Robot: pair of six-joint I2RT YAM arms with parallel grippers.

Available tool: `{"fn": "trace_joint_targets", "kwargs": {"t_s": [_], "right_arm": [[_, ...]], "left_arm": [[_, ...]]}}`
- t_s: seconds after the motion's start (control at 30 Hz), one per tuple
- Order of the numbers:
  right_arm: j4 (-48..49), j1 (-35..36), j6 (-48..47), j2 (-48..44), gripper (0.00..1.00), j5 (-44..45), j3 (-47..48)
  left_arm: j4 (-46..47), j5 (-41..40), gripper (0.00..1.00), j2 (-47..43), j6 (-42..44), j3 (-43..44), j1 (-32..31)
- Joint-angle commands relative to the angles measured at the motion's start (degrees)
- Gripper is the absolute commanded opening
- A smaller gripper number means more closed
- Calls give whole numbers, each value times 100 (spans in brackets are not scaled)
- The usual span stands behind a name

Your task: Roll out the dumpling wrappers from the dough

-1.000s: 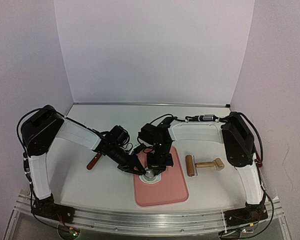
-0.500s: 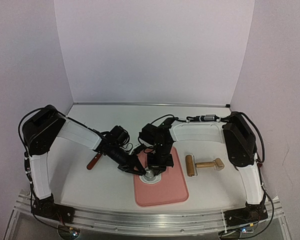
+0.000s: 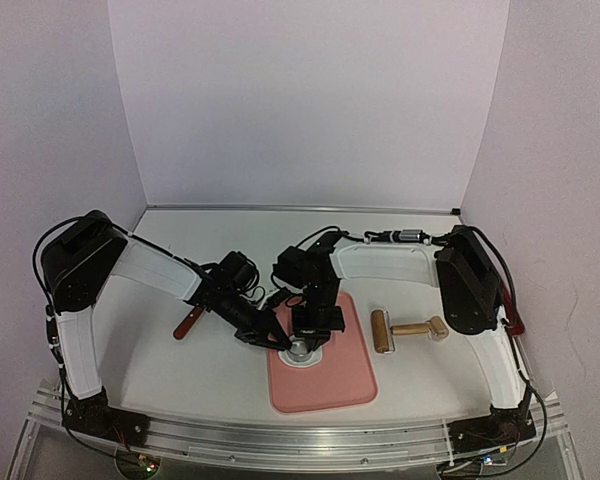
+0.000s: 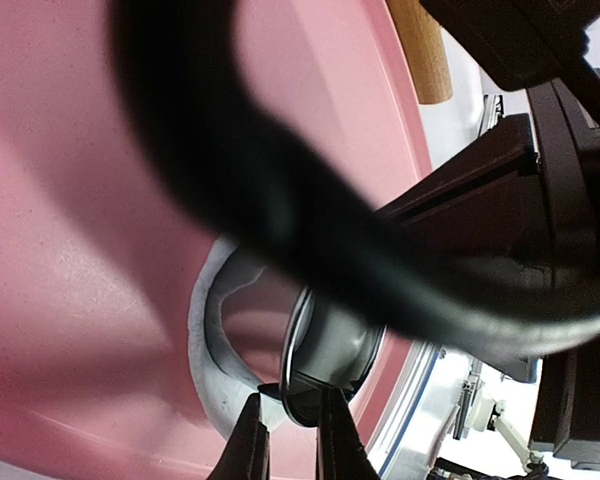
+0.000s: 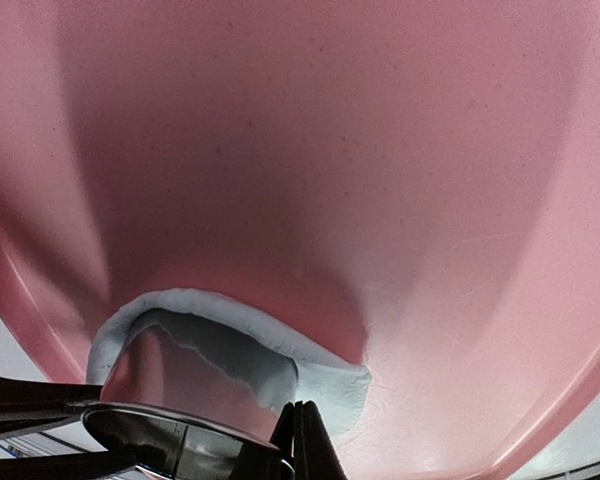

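White table [image 3: 180, 375]: the biggest thing on it is the pink tray [image 3: 325, 385], a low-rimmed slab at the near edge, centred between the two arm bases. Both arms reach inward and meet over the tray's left half.

Tray contents, two items only:
- dough [image 5: 235, 335]: thin white sheet, flat on the left half of the tray. No hole is seen in it; the pink there is the tray mirrored in the cutter's shiny outer wall.
- metal ring cutter [image 4: 330, 350]: standing on that sheet, with dough wrapping round its outside. Can't tell if its lower rim touches the tray or stops just above it.

Outside the tray, on bare table:
- wooden rolling pin [image 3: 381, 331]: just right of the tray and not touching it. The roller lies parallel to the tray edge and the handle points away to the right.
- red-handled tool [image 3: 188, 322]: left of the tray and well apart from it, partly under the left forearm. Its working end is hidden.

Left gripper [image 4: 285, 440]: jaws narrow, tips down at the ring's left side. A sliver of the dough's edge shows beneath, between them, and the ring's rim lies right against the tips. No grip on the dough. Whether the ring wall is gripped, can't say.

Right gripper [image 5: 298, 435]: fingers fully together with no gap. The tips point down at the ring's rim, next to the dough's edge. Can't tell if they pinch the thin wall or only press beside it.
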Motion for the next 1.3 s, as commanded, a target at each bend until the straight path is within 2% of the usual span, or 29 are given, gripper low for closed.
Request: {"fn": "trace_joint_targets", "kwargs": {"t_s": [0.0,0.23,0.43,0.6,0.73,0.87,1.07,1.27], "right_arm": [[68,172,-13,1168,0,110,-569],[-60,6,-175,980,0,336,-469],[-373,-47,-302,1152,0,489,-96],[-429,-52,-191,1169,0,504,-160],[-407,-47,-87,1144,0,504,-270],[-401,-47,-40,1183,0,489,-271],[-403,-48,13,1182,0,512,-234],[-407,-51,49,1197,0,516,-218]], "left_arm": [[-1741,-1791,9,696,198,-226,-107],[-2052,-1938,10,397,452,332,-107],[-2368,-1964,14,31,575,955,-107],[-2642,-2049,17,-182,625,1447,-108],[-2820,-2113,23,-339,689,1787,-100],[-2761,-2060,28,-609,642,1744,-98],[-2448,-1988,32,-1076,515,1216,-98],[-2325,-1923,32,-1043,442,901,-98]]}}
